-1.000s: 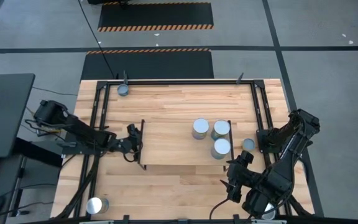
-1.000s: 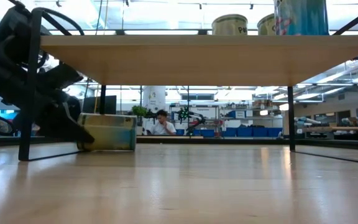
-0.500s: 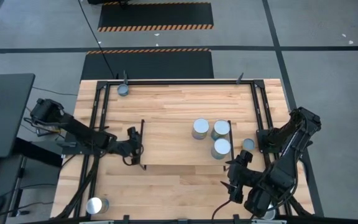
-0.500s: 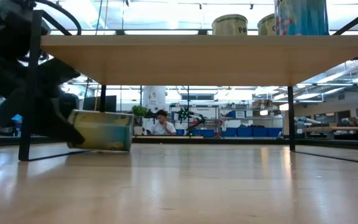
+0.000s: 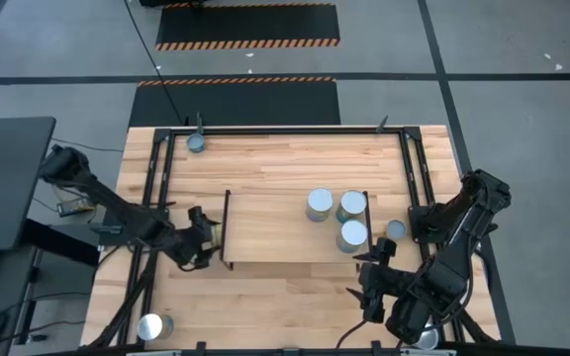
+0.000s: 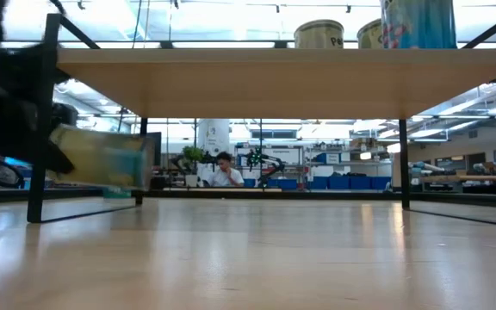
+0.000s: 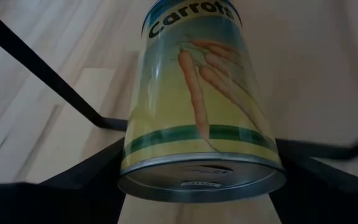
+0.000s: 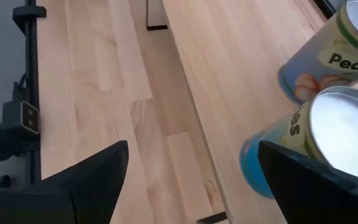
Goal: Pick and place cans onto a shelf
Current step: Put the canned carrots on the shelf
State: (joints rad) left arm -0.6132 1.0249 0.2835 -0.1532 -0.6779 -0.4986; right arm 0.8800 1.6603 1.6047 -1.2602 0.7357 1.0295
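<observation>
The shelf [image 5: 275, 229] is a light-wood board on black wire end frames in the middle of the table. Three cans [image 5: 351, 206] stand on its right part and show on top of the board in the low view [image 6: 319, 34]. My left gripper [image 5: 202, 237] is just outside the shelf's left end frame, shut on a carrot-labelled can [image 7: 197, 93] that lies on its side in the air [image 6: 102, 159]. My right gripper [image 5: 369, 287] hangs open above the table's near right part, with nothing between its fingers [image 8: 185, 180]. My left gripper pinches the can's side wall [image 7: 135, 152] between its two fingers [image 7: 86, 180], close to the can's end nearest the wrist. The fingers slant downward from the table's left side and lie along the can. In the low view the can lies on its side, clear of the tabletop.
Single cans stand on the table at the far left corner [image 5: 197, 142], at the near left edge [image 5: 151, 326] and right of the shelf [image 5: 396, 229]. A black rail frame [image 5: 285, 129] edges the table. Bare tabletop lies in front of the shelf.
My left gripper has drawn back toward the table's left and near edges and has risen. The can it holds lay on the tabletop under the shelf's left end a second ago; it has been tipped up and now hangs clear of the table.
</observation>
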